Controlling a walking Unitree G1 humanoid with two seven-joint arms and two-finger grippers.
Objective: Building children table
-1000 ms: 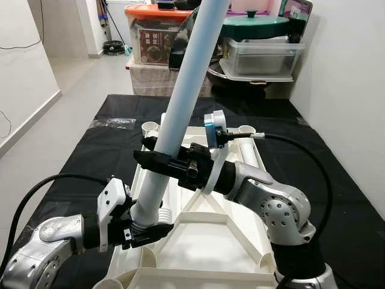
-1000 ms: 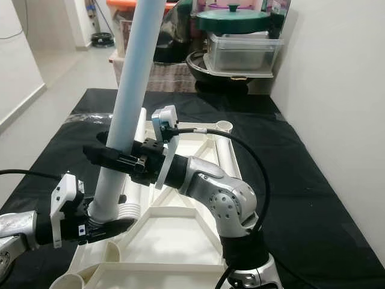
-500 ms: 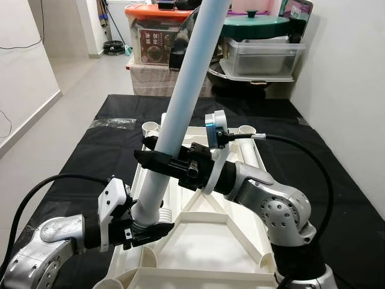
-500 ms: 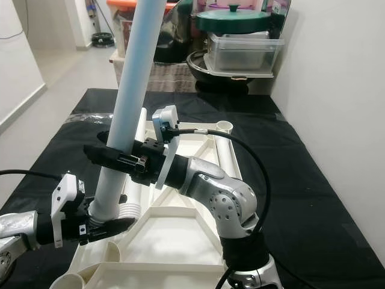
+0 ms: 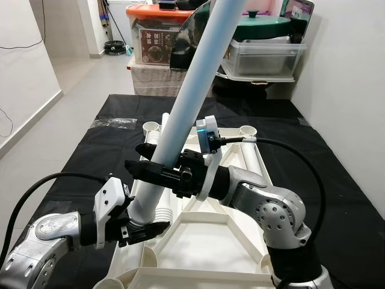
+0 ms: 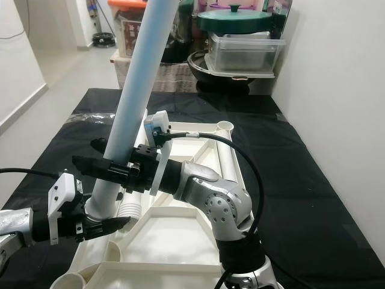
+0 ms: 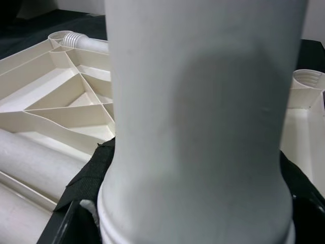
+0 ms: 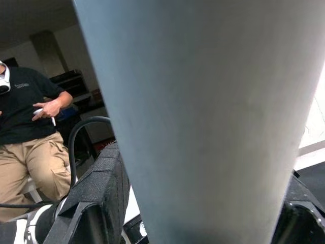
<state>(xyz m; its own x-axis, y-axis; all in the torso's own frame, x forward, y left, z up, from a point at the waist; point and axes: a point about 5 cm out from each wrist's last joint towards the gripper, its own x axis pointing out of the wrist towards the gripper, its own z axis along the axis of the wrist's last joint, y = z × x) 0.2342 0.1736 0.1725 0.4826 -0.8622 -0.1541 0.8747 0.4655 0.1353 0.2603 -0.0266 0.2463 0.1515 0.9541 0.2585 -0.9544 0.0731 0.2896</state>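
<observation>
Table leg [image 5: 186, 102], a long pale-blue tube, stands tilted over the upturned white tabletop [image 5: 204, 241], its threaded foot over the tabletop's left-hand side and its top leaning away toward the far end of the room. The foot is held in the air beside the ribbed end of another leg, so the thread hasn't started to bite.

The left tool [image 5: 141, 229] is clenched around the very base of the leg. The right tool [image 5: 157, 170] reaches across from the other side and clamps the tube higher up, roughly a third of the way along its length. So both arms hold one leg, left low, right above it.

What the next move turns on, I'd say, is the leg's long axis: it slants rather than standing square to the tabletop, and it would need bringing upright over a socket before turning it in.

Another white leg [image 5: 249, 153] lies flat inside the tabletop's right rim. All of it rests on a black mat [image 5: 337, 198] on a table.
</observation>
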